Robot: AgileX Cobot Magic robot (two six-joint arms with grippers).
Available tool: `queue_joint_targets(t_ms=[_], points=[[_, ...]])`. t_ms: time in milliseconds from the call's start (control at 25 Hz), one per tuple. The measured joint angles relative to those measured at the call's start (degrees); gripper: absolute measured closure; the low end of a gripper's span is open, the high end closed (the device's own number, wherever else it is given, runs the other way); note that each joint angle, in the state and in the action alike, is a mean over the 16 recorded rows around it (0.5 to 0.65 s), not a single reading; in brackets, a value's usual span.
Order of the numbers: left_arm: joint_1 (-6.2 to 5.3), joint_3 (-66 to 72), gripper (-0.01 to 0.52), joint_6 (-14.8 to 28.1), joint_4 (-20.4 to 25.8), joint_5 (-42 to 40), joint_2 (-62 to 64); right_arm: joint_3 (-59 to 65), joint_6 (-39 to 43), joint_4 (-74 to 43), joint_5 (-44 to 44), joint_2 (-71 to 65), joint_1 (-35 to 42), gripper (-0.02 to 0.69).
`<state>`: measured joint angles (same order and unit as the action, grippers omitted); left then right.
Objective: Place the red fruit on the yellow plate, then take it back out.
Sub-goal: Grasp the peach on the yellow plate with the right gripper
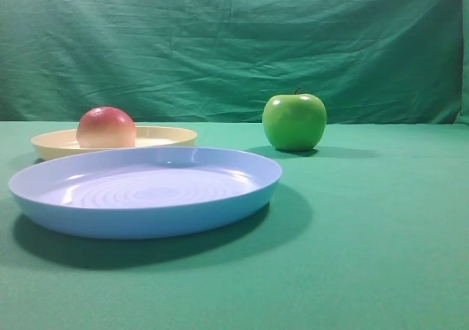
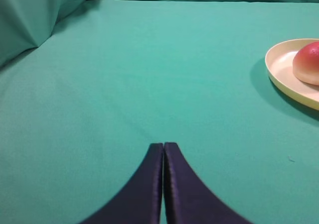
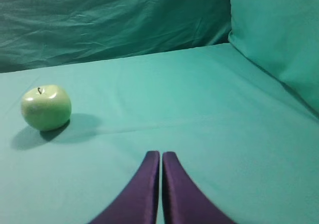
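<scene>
The red fruit (image 1: 106, 127) sits inside the yellow plate (image 1: 168, 136), resting on its floor toward the left part of the dish as the high view shows it, so the first half of the task looks done and the taking-out is what remains. Nothing grips it; it stands free, red on top and paler near its base. In the left wrist view the same fruit (image 2: 308, 63) appears at the right edge, on the plate (image 2: 281, 69), well apart from the left gripper (image 2: 163, 145).

Taking the yellow plate as the landmark: the light blue plate (image 1: 146, 220) lies just in front of it, nearer the high camera, its far rim overlapping the yellow one in that view; I cannot tell whether they touch. The green apple (image 1: 294, 122) stands to the plate's right, clear of both dishes, on the green cloth (image 1: 381, 257).

The left gripper has its jaws pressed together, holding nothing, above bare cloth. The right gripper (image 3: 161, 154) is likewise closed and empty, the apple (image 3: 46, 107) off to its left. Being on the fruit's side, the left arm is probably the one to retrieve it, and would need to open first.
</scene>
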<state>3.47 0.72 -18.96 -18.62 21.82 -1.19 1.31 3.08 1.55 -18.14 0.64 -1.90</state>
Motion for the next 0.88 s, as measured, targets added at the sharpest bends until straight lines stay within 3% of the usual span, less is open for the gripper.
queue_joint_targets(t_ms=[440, 880], points=[[0.0, 0.0, 0.514, -0.01, 0.0, 0.0, 0.0, 0.19, 0.02, 0.5, -3.11, 0.0, 0.0, 0.665], [0.0, 0.0, 0.514, -0.01, 0.0, 0.0, 0.0, -1.3, 0.07, 1.89, 0.4, -1.6, -0.03, 0.665]])
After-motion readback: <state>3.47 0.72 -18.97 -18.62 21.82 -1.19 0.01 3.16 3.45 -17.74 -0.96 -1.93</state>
